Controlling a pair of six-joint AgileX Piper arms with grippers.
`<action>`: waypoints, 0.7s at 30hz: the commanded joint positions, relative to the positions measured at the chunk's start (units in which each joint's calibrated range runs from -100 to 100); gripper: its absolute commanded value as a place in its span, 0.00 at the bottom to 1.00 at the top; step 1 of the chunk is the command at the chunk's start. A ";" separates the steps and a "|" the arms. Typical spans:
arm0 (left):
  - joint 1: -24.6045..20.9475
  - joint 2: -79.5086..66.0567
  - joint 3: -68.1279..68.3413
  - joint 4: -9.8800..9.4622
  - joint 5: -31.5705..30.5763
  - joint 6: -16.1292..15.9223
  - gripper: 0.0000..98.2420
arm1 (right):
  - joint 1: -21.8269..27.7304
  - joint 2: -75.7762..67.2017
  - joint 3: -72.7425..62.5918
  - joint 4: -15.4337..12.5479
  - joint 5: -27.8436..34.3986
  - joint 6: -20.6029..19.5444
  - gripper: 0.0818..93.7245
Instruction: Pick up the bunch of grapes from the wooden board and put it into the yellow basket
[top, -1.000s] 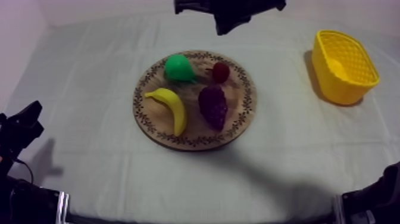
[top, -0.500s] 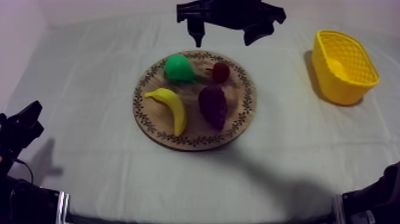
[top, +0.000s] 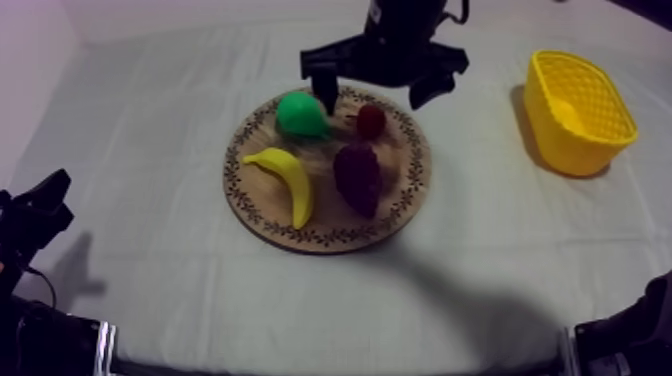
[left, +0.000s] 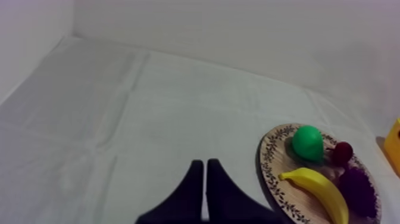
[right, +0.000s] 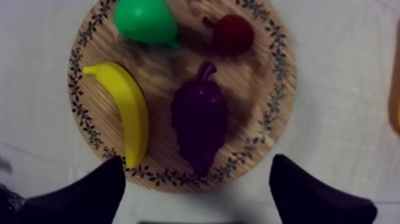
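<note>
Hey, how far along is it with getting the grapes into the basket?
Nothing is finished yet: the grapes lie on the board, untouched. In hand: the right gripper hangs open above the board's far side. Left to do: lower it, close on the grapes, lift them and carry them to the basket.

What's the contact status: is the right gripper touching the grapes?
Apart. In the right wrist view the right gripper's open fingers stand wide to either side of the grapes, with board showing between each finger and the fruit.
</note>
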 joint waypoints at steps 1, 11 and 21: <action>0.00 0.00 -0.03 0.00 -0.03 -0.01 0.00 | 0.03 0.55 2.06 -0.69 -3.07 0.28 0.99; 0.00 0.00 -0.03 0.00 -0.03 -0.01 0.00 | 0.45 5.65 9.26 -3.28 -16.08 1.74 0.99; 0.00 0.00 -0.03 0.00 -0.03 -0.01 0.00 | 1.40 14.09 8.62 -4.47 -20.67 2.43 0.98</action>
